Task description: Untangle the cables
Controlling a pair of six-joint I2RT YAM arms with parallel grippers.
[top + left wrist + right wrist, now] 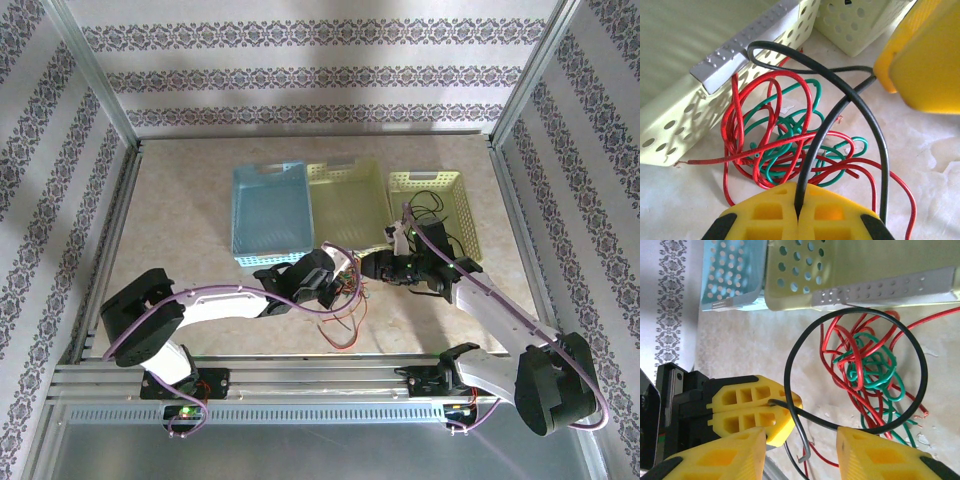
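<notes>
The left gripper [799,207] is clamped tight on the black cable [883,175], its yellow pads pressed together with the wire pinched in the seam. From there the black cable arches in a wide loop toward the pale yellow-green basket [670,130]. The red cable [734,117] and green cable [879,360] lie knotted together on the table [930,150] just in front of that basket's near wall, under the loop. The right gripper [800,447] stands with fingers apart, the black cable's loose end hanging between them, touching neither.
</notes>
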